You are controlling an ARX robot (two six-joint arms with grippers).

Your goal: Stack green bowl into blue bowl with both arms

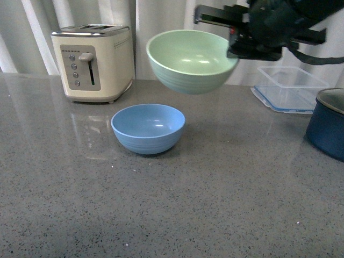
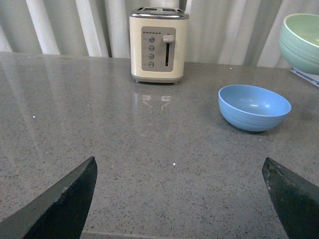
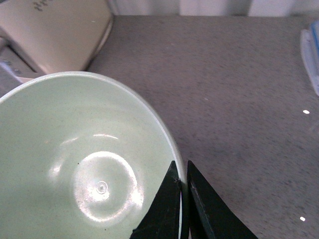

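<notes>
Green bowl (image 1: 192, 62): was held off the counter by its right-hand rim, clear of every other thing, its open side up and its inside empty. It hung above the blue bowl, a little to the right of it in the front view, with a gap of air between the two.
Counter (image 1: 172, 215): was grey speckled stone, and carried everything else.
Curtain (image 1: 32, 27): hung in pale folds along the back edge.
Right arm (image 1: 274, 24): was black and reached in from the upper right, with cables showing.
Toaster (image 1: 94, 62): was cream with a metal top, standing at the back left, well apart from the bowls.
Blue bowl (image 1: 148, 128): stood upright and empty on the counter near the middle, in front of and to the right of the toaster.
Navy pot (image 1: 328, 126): sat at the right edge, partly out of frame.
Clear container (image 1: 287, 86): lay behind the pot, shallow, with a blue-edged base.
Right gripper (image 3: 182, 172): was clamped on the green bowl's rim, one finger (image 3: 167, 209) inside the wall and the other outside it.
Left gripper (image 2: 179, 162): its jaws stood wide apart over bare counter, holding nothing, with the blue bowl ahead and off to one side. It did not show in the front view.
</notes>
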